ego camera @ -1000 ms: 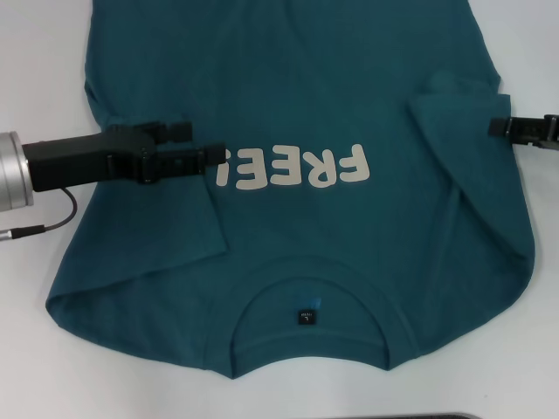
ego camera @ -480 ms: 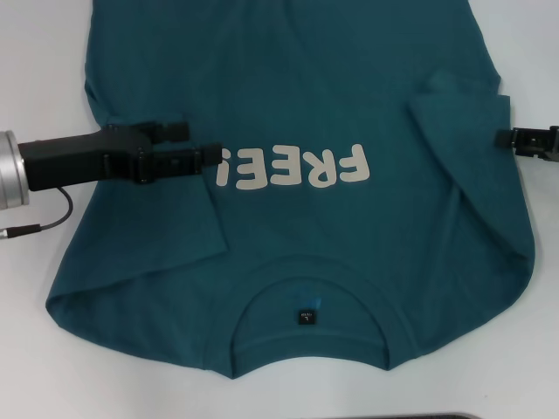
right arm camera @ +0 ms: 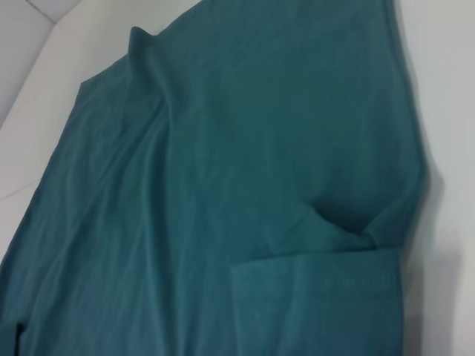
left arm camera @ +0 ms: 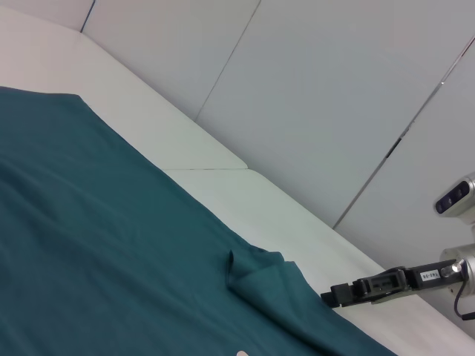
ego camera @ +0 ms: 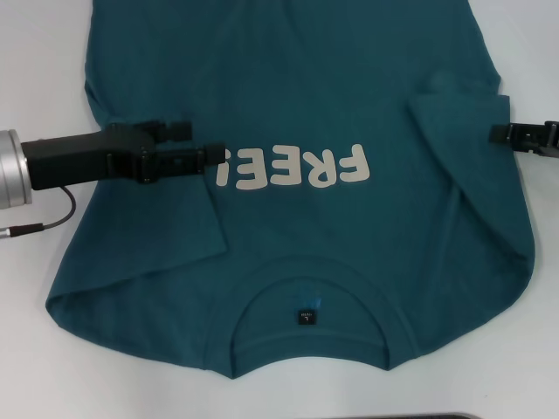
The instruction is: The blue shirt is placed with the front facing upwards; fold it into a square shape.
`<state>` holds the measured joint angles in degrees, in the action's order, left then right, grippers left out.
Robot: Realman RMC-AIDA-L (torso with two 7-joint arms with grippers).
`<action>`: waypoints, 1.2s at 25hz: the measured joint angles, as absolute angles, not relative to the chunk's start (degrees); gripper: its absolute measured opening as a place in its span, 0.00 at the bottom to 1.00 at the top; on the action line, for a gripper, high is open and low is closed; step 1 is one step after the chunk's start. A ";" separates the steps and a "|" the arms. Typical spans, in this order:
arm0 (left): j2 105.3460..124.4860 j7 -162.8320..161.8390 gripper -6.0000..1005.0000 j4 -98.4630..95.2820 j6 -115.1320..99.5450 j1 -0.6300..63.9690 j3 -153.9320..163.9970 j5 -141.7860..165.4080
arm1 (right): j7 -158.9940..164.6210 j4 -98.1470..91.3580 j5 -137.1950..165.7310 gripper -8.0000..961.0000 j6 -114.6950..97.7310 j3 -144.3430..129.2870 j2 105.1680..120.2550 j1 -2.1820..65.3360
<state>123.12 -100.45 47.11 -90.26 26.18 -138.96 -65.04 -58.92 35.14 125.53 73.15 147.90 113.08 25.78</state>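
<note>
Almost nothing has moved; only the right gripper [ego camera: 500, 133] has slid a tiny bit closer to the blue shirt [ego camera: 297, 105]. It lies flat on the white table [ego camera: 35, 52], front up, with both sleeves folded in over the body, but the right one still sticks out at the side. Its white "FREE!" letters [ego camera: 293, 168] sit in the middle. Over the shirt, the left gripper [ego camera: 214, 157] reaches to the "!" end of the letters. The left gripper's jaws are open; I cannot tell how the right gripper's jaws stand. At the far sleeve's edge, the right gripper waits.

Lab-like test cell: bare white table [ego camera: 35, 52], plain panelled walls [left arm camera: 312, 111].
</note>
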 joint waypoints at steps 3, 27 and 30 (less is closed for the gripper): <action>123.13 -100.45 0.90 47.11 -90.26 26.19 -138.96 -65.04 | -58.97 35.07 125.61 0.57 72.97 147.90 113.28 25.98; 122.95 -100.45 0.90 47.11 -90.35 26.15 -138.96 -65.04 | -61.32 35.91 125.00 0.08 79.25 147.92 113.40 26.24; 122.95 -100.45 0.90 47.11 -90.35 26.20 -138.96 -65.04 | -62.19 35.93 124.98 0.01 80.90 147.86 113.64 26.87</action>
<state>122.95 -100.45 47.11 -90.35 26.20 -138.96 -65.04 -62.19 35.93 124.98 80.90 147.86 113.64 26.87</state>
